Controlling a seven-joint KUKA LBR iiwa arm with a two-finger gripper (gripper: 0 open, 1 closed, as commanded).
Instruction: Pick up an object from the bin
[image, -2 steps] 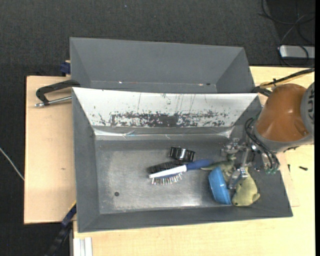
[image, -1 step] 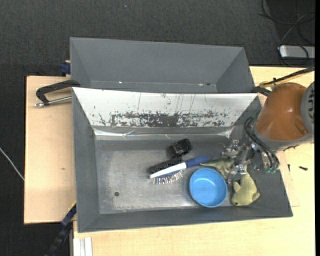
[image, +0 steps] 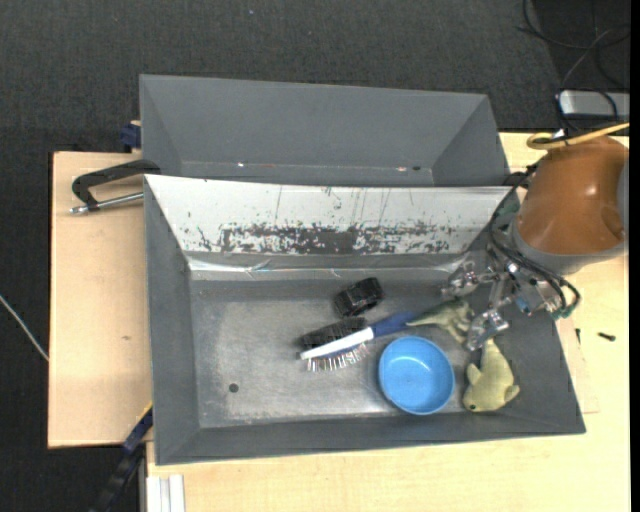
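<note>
Five loose things on the floor of the grey bin: black toy car near the back wall, white-and-blue brush about the middle, blue bowl toward the front, olive-yellow soft toy in the front right corner, grey-green toy between the brush handle and the gripper.

Gripper low at the right end of the bin, below the orange wrist cover, just above the upper part of the soft toy. Cannot tell whether open or closed, with too much metal and cable crowded together there. Nothing seen clamped in it.

Among the nearest: the soft toy. Lies directly under the gripper and a little toward the front, just beside the right rim of the bowl, perhaps touching it. Long axis roughly from back-left to front-right, with the grey-green toy behind it reaching toward the blue tip of the brush handle.

Judged within reach of a short straight drop, with the grasp better set across that axis than along it. Little room on the left because of the bowl, and the right wall of the bin close on the other side. Brush and car well apart to the left, across the bowl, a longer reach.
</note>
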